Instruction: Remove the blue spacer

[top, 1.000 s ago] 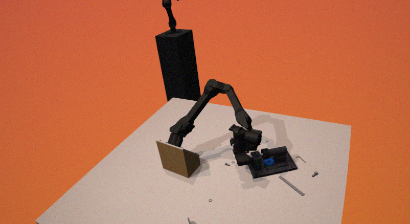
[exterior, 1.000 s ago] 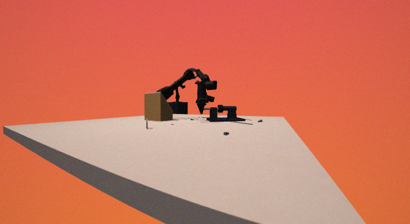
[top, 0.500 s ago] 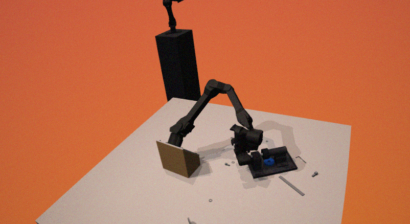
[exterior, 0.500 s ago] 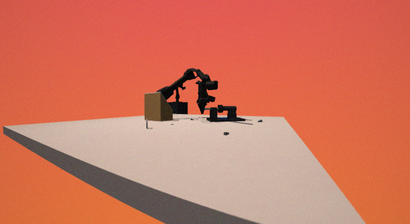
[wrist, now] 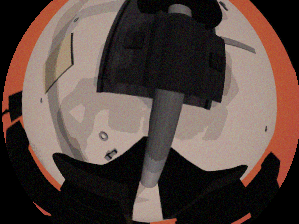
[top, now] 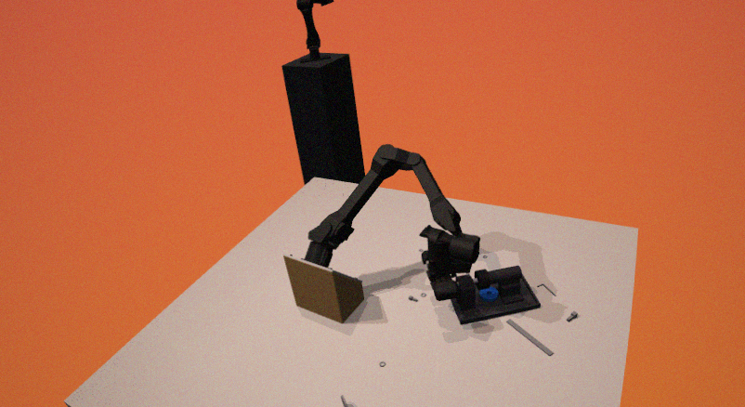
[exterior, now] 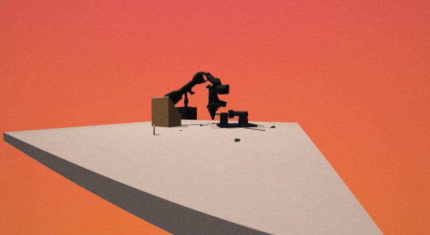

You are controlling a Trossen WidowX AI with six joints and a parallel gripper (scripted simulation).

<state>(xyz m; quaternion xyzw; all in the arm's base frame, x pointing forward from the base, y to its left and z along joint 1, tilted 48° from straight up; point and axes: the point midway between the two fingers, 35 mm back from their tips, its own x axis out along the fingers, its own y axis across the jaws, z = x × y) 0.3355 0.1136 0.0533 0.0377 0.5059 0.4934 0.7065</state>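
Observation:
My gripper (top: 444, 289) (exterior: 213, 117) (wrist: 151, 141) is shut on the grey shaft (exterior: 217, 114) (wrist: 166, 115) near its outer end. The shaft passes through the dark support block (top: 465, 292) (exterior: 223, 119) (wrist: 184, 54) to a dark round collar (top: 480, 277) (exterior: 231, 114). The collar appears against the big housing block (top: 506, 277) (exterior: 243, 114); the shaft's inner end is hidden. The blue spacer (top: 489, 294) (exterior: 234, 124) lies low on the dark base plate (top: 495, 316) between the blocks, off the shaft.
A grey flat bar (top: 529, 337), a hex key (top: 546, 288) and a bolt (top: 572, 316) lie around the base plate. A small screw (top: 412, 298) (wrist: 111, 154) and a washer (top: 424, 295) (wrist: 103, 136) lie near the gripper. A brown wedge-shaped box (top: 318, 289) (exterior: 162, 112) stands by the arm's base.

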